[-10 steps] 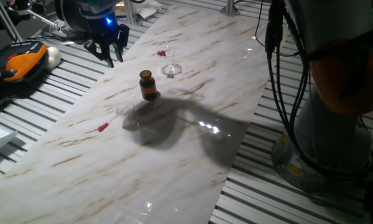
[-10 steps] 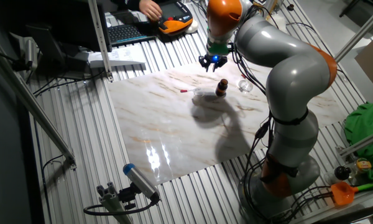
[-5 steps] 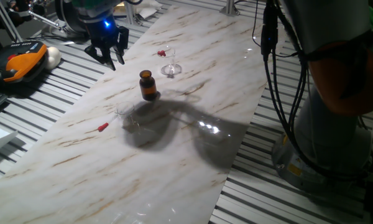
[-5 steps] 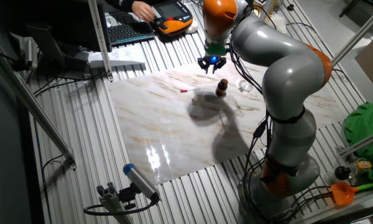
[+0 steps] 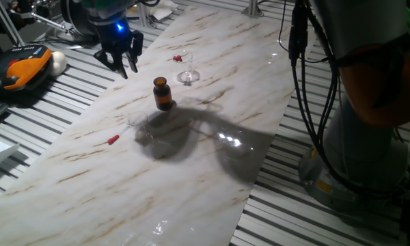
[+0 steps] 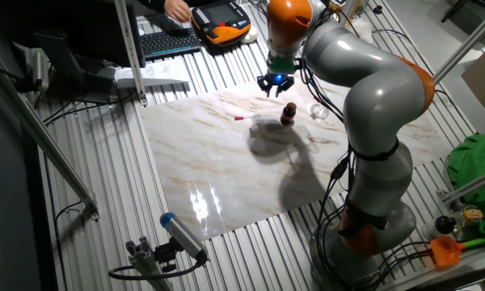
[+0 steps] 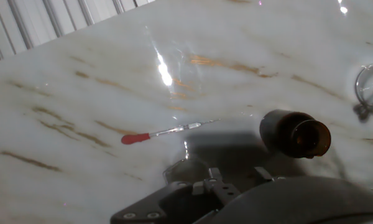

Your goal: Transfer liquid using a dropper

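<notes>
1. Hand view: gripper (image 5: 122, 57) hangs empty, fingers spread, above the marble table (image 5: 212, 130); dropper (image 7: 165, 132) lies flat ahead of the fingertips, well clear.
2. Risk: thin glass stem flush on slick stone may skid or snap under the closing fingers.
3. Risk: amber bottle (image 7: 294, 133), uncapped, stands just beside the descent path; a knock tips it.

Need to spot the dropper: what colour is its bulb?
Red; the dropper bulb shows best in the hand view.
</notes>
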`<state>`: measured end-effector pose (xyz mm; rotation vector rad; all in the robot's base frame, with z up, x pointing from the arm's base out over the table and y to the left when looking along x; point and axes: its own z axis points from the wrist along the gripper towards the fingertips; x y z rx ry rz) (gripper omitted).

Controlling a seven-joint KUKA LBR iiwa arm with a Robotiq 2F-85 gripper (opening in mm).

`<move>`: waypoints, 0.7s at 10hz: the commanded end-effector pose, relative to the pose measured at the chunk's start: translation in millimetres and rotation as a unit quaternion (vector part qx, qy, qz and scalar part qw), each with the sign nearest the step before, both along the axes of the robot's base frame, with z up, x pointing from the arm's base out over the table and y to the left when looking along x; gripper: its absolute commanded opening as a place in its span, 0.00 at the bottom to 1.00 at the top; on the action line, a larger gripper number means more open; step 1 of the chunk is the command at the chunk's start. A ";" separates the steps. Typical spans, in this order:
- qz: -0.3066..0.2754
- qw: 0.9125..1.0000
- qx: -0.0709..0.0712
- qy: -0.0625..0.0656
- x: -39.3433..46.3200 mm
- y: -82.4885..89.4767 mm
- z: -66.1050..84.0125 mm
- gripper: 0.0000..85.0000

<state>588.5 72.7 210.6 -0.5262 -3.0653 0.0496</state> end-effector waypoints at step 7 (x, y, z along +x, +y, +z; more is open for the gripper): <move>-0.117 0.993 -0.018 -0.011 9.5 14.6 -9.8 0.40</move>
